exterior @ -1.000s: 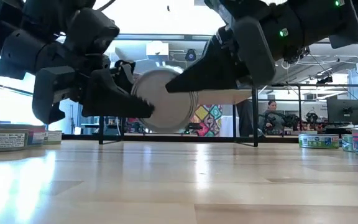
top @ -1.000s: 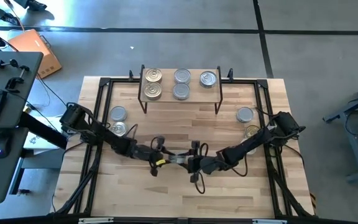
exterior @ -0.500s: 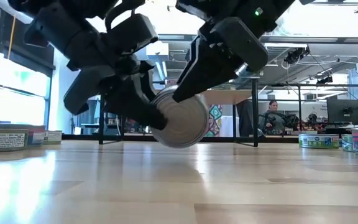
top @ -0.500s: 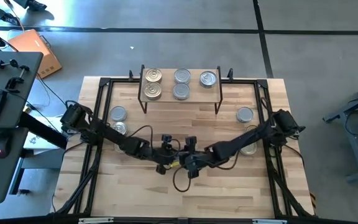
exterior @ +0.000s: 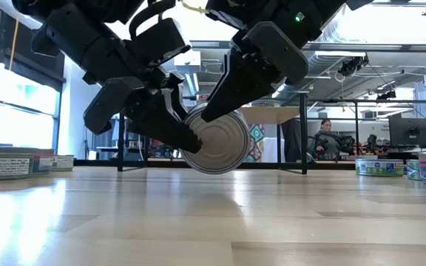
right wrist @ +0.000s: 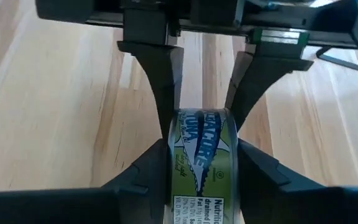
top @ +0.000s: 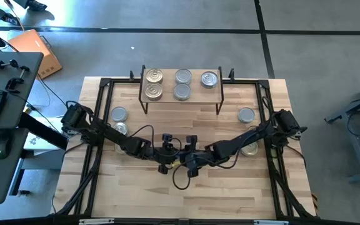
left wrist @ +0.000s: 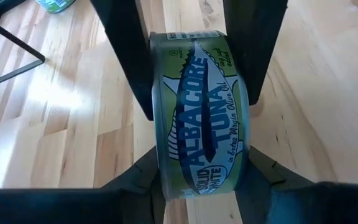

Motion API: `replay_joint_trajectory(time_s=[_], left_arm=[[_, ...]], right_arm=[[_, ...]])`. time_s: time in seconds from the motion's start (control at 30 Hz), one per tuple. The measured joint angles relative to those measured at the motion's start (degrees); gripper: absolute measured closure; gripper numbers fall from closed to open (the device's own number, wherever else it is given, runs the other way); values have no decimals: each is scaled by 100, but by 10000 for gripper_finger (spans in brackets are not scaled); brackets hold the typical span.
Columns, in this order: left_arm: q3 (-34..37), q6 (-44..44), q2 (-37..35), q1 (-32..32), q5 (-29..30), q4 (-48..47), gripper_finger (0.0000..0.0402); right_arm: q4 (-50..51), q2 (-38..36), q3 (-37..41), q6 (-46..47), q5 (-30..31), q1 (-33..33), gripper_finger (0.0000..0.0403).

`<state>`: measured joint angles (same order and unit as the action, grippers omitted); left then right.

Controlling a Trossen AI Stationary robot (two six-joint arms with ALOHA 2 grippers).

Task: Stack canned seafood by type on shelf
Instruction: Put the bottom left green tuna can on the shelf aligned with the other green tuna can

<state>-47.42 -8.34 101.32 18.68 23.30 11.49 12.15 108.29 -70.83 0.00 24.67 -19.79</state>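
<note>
Both arms meet at the middle of the counter, and one albacore tuna can hangs on edge between them, just above the wood; the left end effector pinches it across its flat faces, dark fingers pressed to each side of the green and blue label; the right end effector comes in from the opposite side and brackets the same can, its fingers hugging the faces too, though whether they truly grip or merely touch is hard to tell; in the low view the silvery face of the can looks straight at the camera, the two end effectors slanting down onto it from left and right.

At the far edge stands the shelf, carrying five tins: a gold-toned pair on its left part, a silvery pair in the middle, a single silver tin on the right; three more tins sit on the counter near the left arm, three others near the right arm, one partly hidden beneath it.
</note>
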Motion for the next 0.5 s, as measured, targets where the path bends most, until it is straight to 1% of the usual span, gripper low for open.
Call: replay_joint_trajectory(time_s=[0.03, 0.1, 0.2, 0.27, 0.33, 0.4, 0.5], left_arm=[[0, 52, 0, 0, 15, -14, 277], [-17, 165, -6, 0, 43, -155, 236], [-15, 415, -14, 10, 231, -662, 167], [-7, 718, -7, 15, 310, -1001, 138], [-9, 965, -9, 21, 360, -1224, 125], [-3, 1108, -9, 54, 394, -1401, 122], [13, 1129, -9, 116, 440, -1280, 123]], right_arm=[[30, 0, 0, 63, 37, -2, 276], [203, 0, -4, 106, 243, -78, 276], [849, -52, 20, 156, 826, -300, 276], [1238, -206, 17, 359, 1273, -458, 276], [1799, -440, 17, 588, 1869, -605, 276], [2289, -661, 9, 747, 2462, -736, 276], [2934, -1040, 11, 657, 3274, -849, 276]])
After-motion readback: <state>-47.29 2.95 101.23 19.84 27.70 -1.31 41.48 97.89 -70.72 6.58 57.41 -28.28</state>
